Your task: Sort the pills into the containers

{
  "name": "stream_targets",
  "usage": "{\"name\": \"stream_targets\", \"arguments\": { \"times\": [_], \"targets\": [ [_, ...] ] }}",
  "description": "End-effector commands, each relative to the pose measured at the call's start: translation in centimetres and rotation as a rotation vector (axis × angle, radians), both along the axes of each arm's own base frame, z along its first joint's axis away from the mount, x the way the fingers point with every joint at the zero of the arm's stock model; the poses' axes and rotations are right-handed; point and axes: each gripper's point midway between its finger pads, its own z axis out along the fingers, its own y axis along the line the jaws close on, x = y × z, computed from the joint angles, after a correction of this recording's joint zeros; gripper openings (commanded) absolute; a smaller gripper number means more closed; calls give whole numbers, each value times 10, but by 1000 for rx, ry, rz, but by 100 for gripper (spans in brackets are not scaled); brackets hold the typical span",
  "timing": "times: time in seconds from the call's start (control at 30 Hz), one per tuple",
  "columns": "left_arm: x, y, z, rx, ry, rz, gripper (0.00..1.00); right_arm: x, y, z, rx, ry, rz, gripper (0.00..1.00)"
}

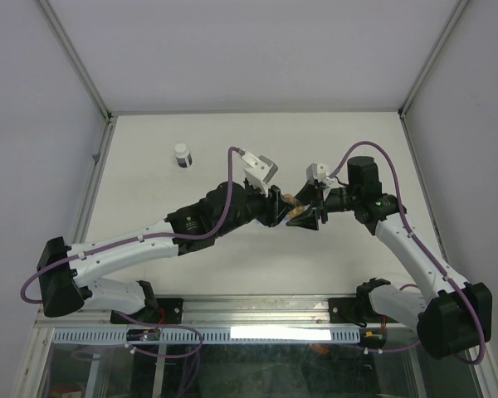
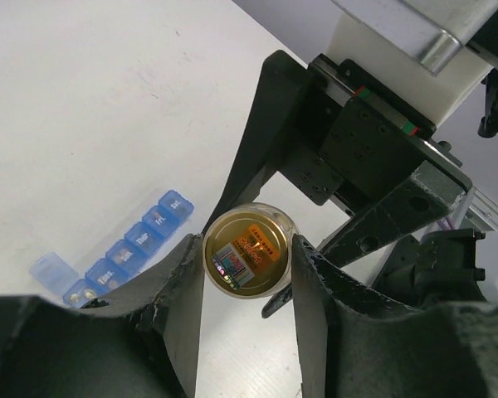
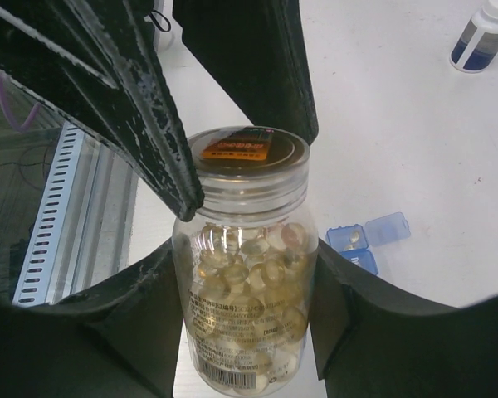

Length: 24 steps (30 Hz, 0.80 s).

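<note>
Left gripper [image 2: 247, 267] pinches the round clear lid [image 3: 247, 151], right gripper [image 3: 246, 292] clamps the clear plastic bottle [image 3: 242, 348] of amber pills [image 3: 251, 269]. Uncapping now; next I twist steadily.

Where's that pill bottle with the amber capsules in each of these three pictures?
Top external: pill bottle, small amber spot at picture centre.
Left wrist: centre, lid facing the camera.
Right wrist: lower centre, seen from the side.
Shared landmark: blue pill organiser, lower left in left wrist, right of the bottle in right wrist; only partly seen from above.
</note>
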Motion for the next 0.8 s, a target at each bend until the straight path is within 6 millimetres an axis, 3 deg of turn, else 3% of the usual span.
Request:
{"name": "stream_targets", "arguments": {
  "times": [0.0, 0.17, 0.37, 0.47, 0.57, 0.67, 0.77],
  "targets": [
    [-4, -8, 26, -35, -49, -49, 30, 4, 3, 19, 40, -60, 20, 0],
    [-18, -15, 21, 10, -103, -183, 19, 3, 3, 20, 42, -62, 22, 0],
    [-56, -11, 1, 122, -328, -639, 18, 2, 3, 21, 46, -64, 27, 0],
    [-69, 5, -9, 147, -536, -867, 24, 1, 3, 22, 48, -65, 30, 0],
    [-56, 14, -10, 160, -618, -931, 27, 1, 3, 23, 48, -68, 28, 0],
    [-44, 15, 1, 150, -618, -962, 39, 2, 3, 21, 47, -63, 27, 0],
    [-34, 10, 12, 144, -628, -960, 58, 2, 3, 21, 46, -63, 27, 0]
  ]
}}
